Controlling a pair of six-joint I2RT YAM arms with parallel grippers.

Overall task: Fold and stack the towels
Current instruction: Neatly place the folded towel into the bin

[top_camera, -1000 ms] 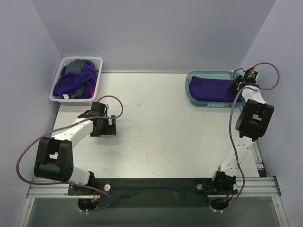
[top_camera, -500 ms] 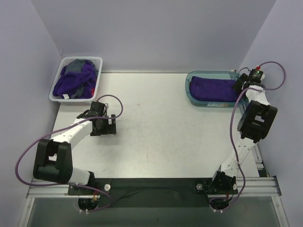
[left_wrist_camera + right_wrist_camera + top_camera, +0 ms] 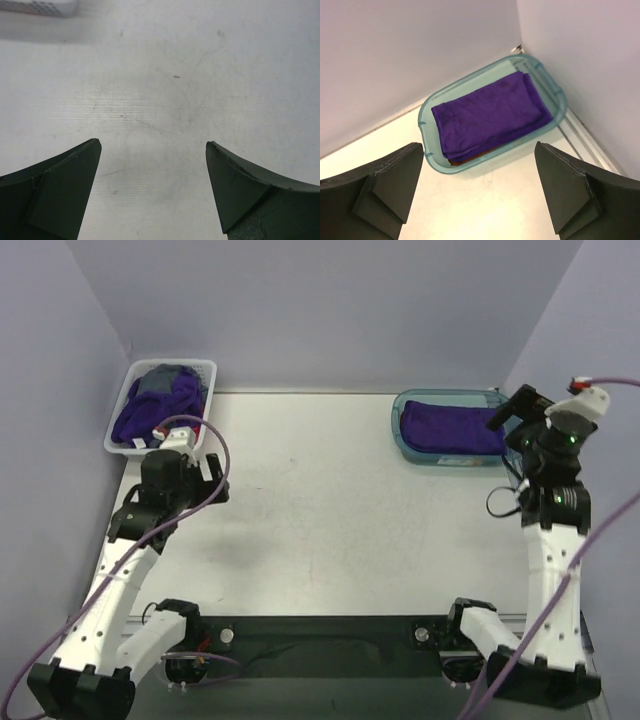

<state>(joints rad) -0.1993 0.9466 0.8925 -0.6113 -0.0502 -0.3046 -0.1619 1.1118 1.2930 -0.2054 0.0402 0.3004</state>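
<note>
A folded purple towel [image 3: 487,115] lies flat in the teal tray [image 3: 427,142], with a thin rust-orange towel edge [image 3: 476,156] showing under it. In the top view that towel [image 3: 450,426] fills the tray [image 3: 400,440] at the back right. My right gripper [image 3: 507,412] [image 3: 479,145] hangs open above the tray's near side, nothing between its fingers. Several crumpled purple towels [image 3: 160,410] are heaped in the white basket [image 3: 118,447] at the back left. My left gripper [image 3: 208,475] [image 3: 153,144] is open over bare table just in front of the basket.
The basket's slotted corner [image 3: 45,6] shows at the top left of the left wrist view. Lilac walls close in the table on the left, back and right. A metal rail [image 3: 548,585] runs along the table's right edge by the right arm.
My right gripper has opened, let go of the purple towel in the tray and lifted back. My left arm has risen and its gripper has turned, still open.
</note>
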